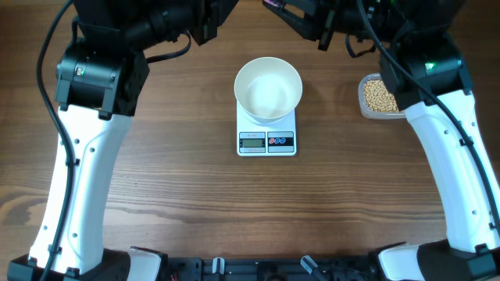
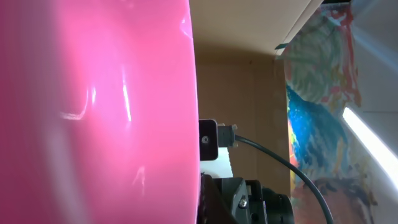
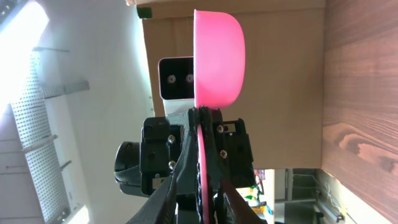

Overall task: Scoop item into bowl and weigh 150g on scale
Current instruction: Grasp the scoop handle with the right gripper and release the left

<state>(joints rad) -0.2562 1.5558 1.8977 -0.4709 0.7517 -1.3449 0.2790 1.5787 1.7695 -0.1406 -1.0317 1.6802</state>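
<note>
The pink scoop point(image 3: 217, 59) is up in the air past the table's far edge. The right wrist view shows it whole: cup on its side, thin handle running down through the left claw point(image 3: 199, 146), whose black fingers look pressed together on it. Lower in that view, the right claw point(image 3: 200, 193) has a finger on either side of the handle; whether they touch it cannot be told. In the left wrist view the cup fills the left half as a glossy pink wall, hiding that claw's own fingers. From overhead only a sliver of pink shows at the top edge, and the right claw can be partly seen.

The overhead view shows the table point(image 1: 195, 195): an empty white bowl point(image 1: 268, 92) sits on the scale point(image 1: 266, 142) at centre. Well to its right, a tub point(image 1: 363, 97) of beans point(image 1: 380, 97) lies partly under the right arm.
</note>
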